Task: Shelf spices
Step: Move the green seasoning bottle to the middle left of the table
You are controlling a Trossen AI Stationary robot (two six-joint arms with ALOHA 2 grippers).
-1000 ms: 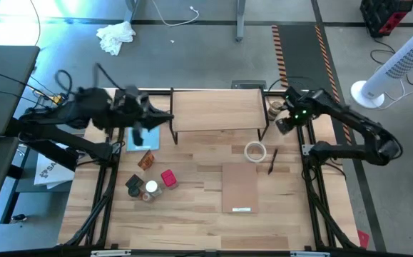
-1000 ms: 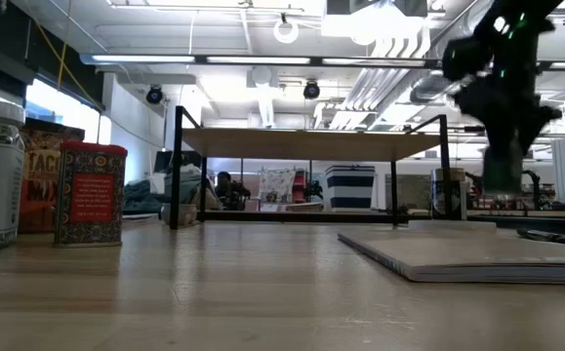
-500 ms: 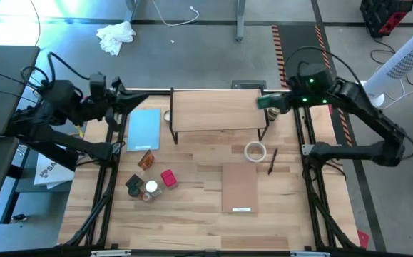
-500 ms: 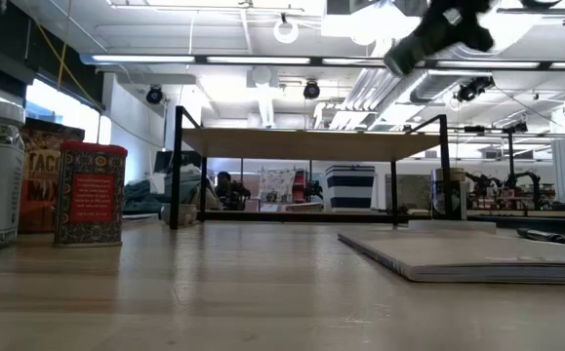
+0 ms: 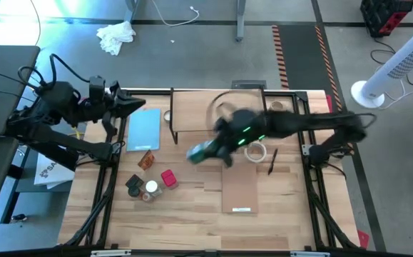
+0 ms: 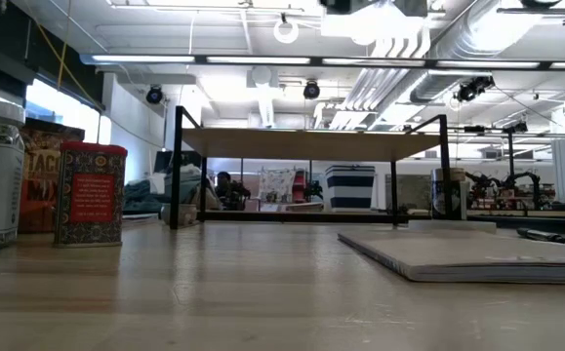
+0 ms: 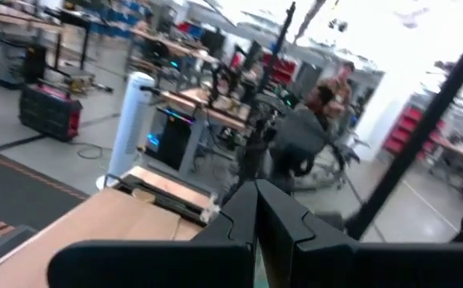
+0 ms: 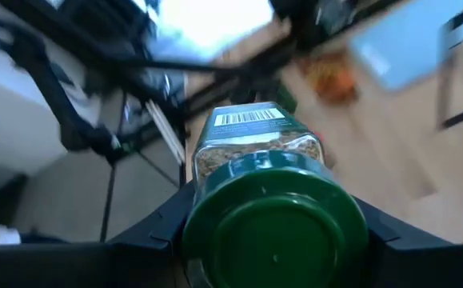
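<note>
The shelf [image 5: 217,108] stands at upper centre of the high view, and its plank top appears bare in both the high and low views, so the shelving looks barely begun; the right gripper [image 5: 205,151], smeared by motion at centre frame just below the shelf's front edge, grips a green-lidded jar [image 8: 271,204], which fills the middle of the right wrist view with its fingers clamped on either side; the remaining spices [image 5: 149,178] sit in a cluster at lower left of the high view, a red tin [image 5: 168,178] among them, well apart from the shelf; one small jar [image 5: 167,116] sits just left of the shelf's left end frame; the left gripper [image 5: 136,106], fingers pressed together and holding nothing, waits at upper left beside the light-blue pad [image 5: 144,129]; by this judgement, every jar is yet to be shelved.
</note>
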